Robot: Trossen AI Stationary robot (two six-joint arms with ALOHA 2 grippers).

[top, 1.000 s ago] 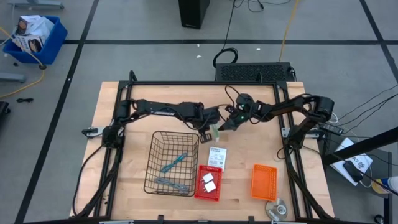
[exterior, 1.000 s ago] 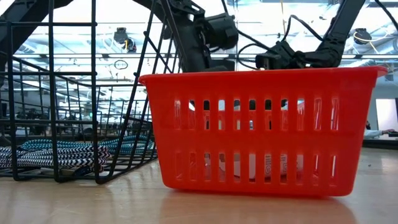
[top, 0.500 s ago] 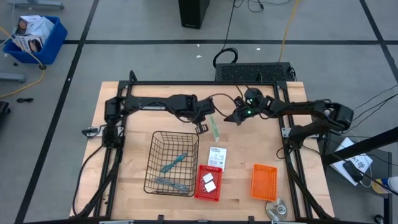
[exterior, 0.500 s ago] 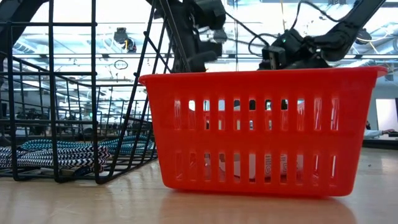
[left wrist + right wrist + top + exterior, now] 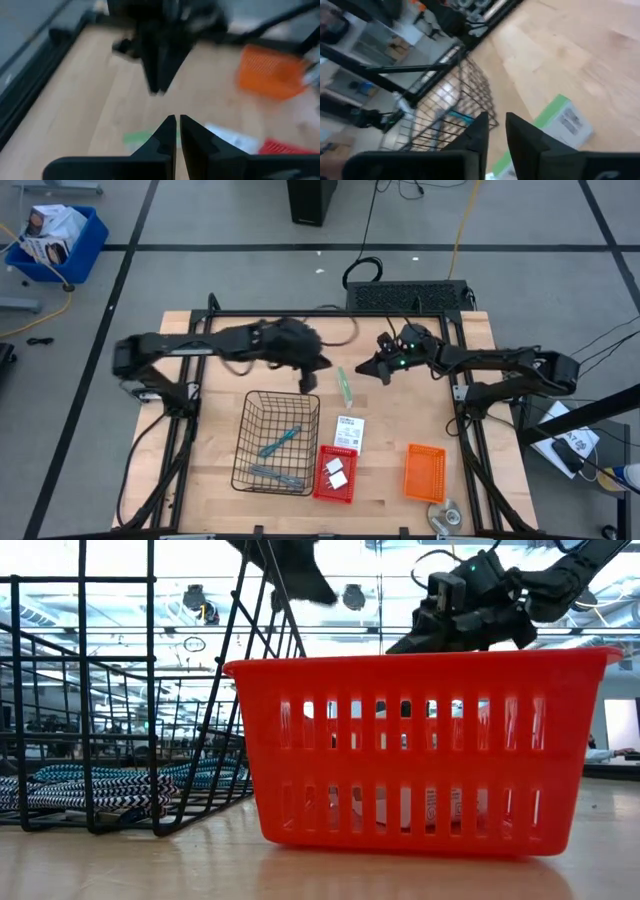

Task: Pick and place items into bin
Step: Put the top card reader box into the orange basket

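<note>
Two bundles of braided cord, one teal and one black-and-white, lie in the black wire basket (image 5: 246,442). Two small white blocks (image 5: 335,471) sit in the red bin (image 5: 322,486). One green-edged white card (image 5: 345,387) lies on the table between my two grippers, and a second card (image 5: 349,430) lies nearer, beside the basket. My left gripper (image 5: 308,377) hangs above the table just left of the first card, its fingers (image 5: 165,131) shut on nothing. My right gripper (image 5: 372,366) hovers right of that card, fingers (image 5: 481,131) slightly open and empty.
An orange bin (image 5: 424,471) stands at the near right, with a round silver disc (image 5: 445,515) at the table's near edge beside it. In the low view the red bin (image 5: 420,750) fills the foreground, and both grippers are above its rim.
Both grippers have risen from the green-edged card. My left gripper has moved mostly upward and tipped up. My right gripper has pulled toward the right and far side. The card, which stood between them, now lies alone on the table.
</note>
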